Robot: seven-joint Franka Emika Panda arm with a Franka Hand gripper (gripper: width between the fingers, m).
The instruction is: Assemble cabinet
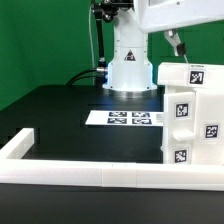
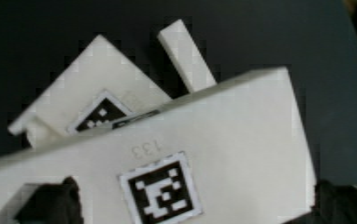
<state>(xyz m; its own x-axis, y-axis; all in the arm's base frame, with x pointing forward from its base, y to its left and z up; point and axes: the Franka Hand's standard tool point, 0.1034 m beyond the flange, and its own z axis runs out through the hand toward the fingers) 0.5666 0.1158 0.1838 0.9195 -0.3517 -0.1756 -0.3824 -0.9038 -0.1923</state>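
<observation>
The cabinet is a tall white box with several black-and-white tags, standing on the black table at the exterior view's right. My gripper hangs just above its top, a little apart from it. In the wrist view a broad white face of the cabinet with one tag fills the space under my gripper. One dark fingertip shows on each side of that face, spread wide. The jaws are open and hold nothing. Beyond it a further white tagged part and a thin white panel edge show.
The marker board lies flat in front of the robot's white base. A long low white rail runs along the table's front and turns back at the exterior view's left. A green wall stands behind.
</observation>
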